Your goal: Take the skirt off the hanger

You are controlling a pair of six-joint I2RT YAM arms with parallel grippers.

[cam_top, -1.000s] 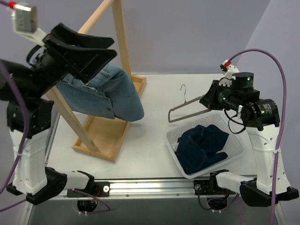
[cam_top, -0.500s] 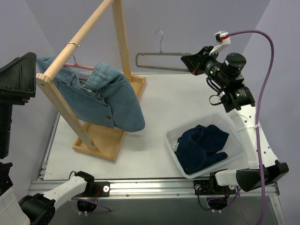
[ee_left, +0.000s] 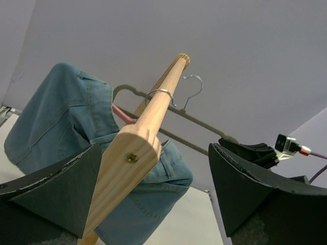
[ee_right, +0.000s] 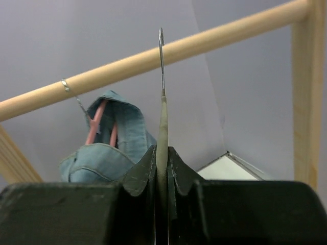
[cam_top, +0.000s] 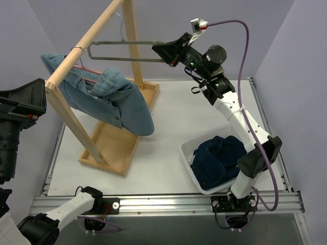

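Observation:
A light blue denim skirt (cam_top: 120, 99) hangs from a pink hanger (cam_top: 87, 69), which is hooked over the sloping wooden rail (cam_top: 87, 35). My right gripper (cam_top: 159, 51) is shut on one end of an empty grey hanger (cam_top: 122, 51), held level against the rail high at the back. In the right wrist view the grey hanger (ee_right: 162, 127) is pinched between the jaws, its hook up at the rail (ee_right: 204, 43). My left gripper (ee_left: 154, 148) stands open at the rail's near end, holding nothing. The skirt (ee_left: 56, 117) hangs just beyond it.
A white basket (cam_top: 186, 148) at the right front holds a dark blue garment (cam_top: 219, 158). The rail belongs to a wooden rack with a flat base frame (cam_top: 115, 148) on the table's left. Grey walls close in the left and right sides.
My right arm has swung the grey hanger up from beside the basket and leftward to the rail. My left arm has pulled back from over the skirt to the far left.

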